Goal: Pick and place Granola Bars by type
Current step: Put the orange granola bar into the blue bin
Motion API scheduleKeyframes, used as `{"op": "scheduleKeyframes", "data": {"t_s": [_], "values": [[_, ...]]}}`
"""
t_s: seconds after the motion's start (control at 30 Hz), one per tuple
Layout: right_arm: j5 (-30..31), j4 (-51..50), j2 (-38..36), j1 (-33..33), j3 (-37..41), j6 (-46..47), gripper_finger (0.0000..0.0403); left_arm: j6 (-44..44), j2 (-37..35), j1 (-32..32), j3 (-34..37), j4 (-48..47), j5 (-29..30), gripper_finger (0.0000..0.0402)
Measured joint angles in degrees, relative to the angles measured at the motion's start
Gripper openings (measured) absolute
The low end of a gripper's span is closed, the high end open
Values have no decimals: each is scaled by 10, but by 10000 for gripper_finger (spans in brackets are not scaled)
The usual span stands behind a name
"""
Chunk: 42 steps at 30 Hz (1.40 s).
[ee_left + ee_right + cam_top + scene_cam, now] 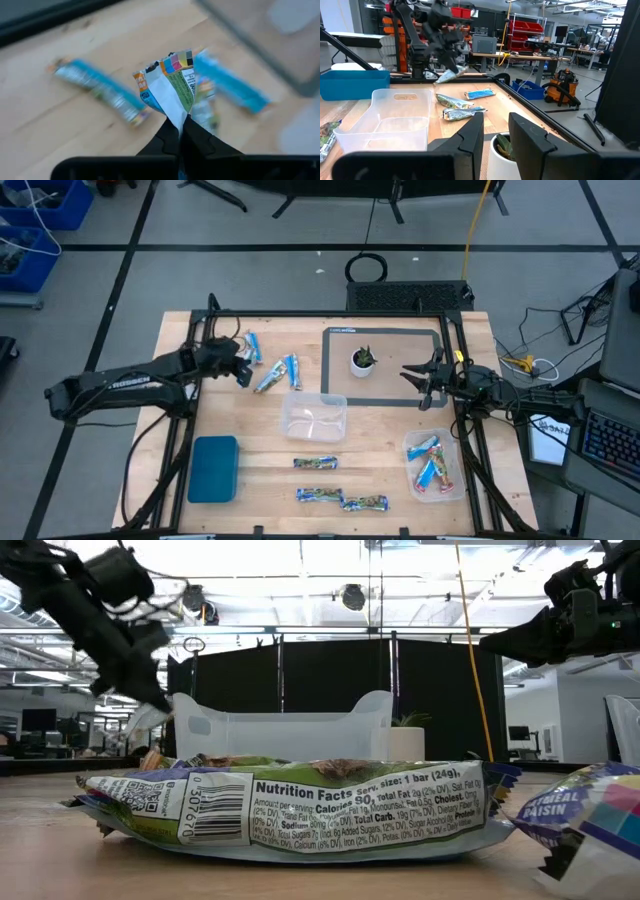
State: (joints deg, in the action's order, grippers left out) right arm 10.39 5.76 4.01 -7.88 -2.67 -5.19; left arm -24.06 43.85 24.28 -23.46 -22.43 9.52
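A pale wooden table (260, 442) fills the middle of a workshop floor crossed by dark tape lines. At about ten o'clock on it the left gripper (243, 367) is pinched tight on the end of a granola bar (170, 87), its wrapper showing a white flap and a strip of colour squares. Three blue bars lie close by on the wood: one (251, 346) at twelve o'clock from the gripper, two (281, 373) at three o'clock. An empty clear tub (314, 417) sits at the table's centre. Three green-patterned bars (340, 492) lie at six o'clock, a blue bin (213, 468) at eight. A second clear tub (436, 465) at four o'clock holds several bars. The right gripper (425, 381) hangs at three o'clock beside a small white plant pot (362, 361), fingers partly apart and holding nothing.
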Motion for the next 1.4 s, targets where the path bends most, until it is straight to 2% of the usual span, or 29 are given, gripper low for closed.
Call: {"op": "scheduleKeyframes", "data": {"t_s": [0.17, 0.33, 0.57, 0.77, 0.97, 1.1, 1.23, 1.4], "values": [[0, 0, 0, 0, 0, 0, 82, 0, -35, -72, 0, 48, 10, 5], [0, 0, 0, 0, 0, 0, 82, 7, -39, -169, -2, 106, 33, 5], [0, 0, 0, 0, 0, 0, 82, -3, -36, -315, -69, 105, 105, 5], [0, 0, 0, 0, 0, 0, 82, -15, -25, -435, -143, 54, 203, 5], [0, 0, 0, 0, 0, 0, 82, -123, 32, -534, -214, -59, 266, 5], [0, 0, 0, 0, 0, 0, 82, -226, 87, -580, -258, -126, 266, 5], [0, 0, 0, 0, 0, 0, 82, -262, 151, -629, -275, -184, 225, 5], [0, 0, 0, 0, 0, 0, 82, -363, 207, -675, -275, -197, 203, 4]]}}
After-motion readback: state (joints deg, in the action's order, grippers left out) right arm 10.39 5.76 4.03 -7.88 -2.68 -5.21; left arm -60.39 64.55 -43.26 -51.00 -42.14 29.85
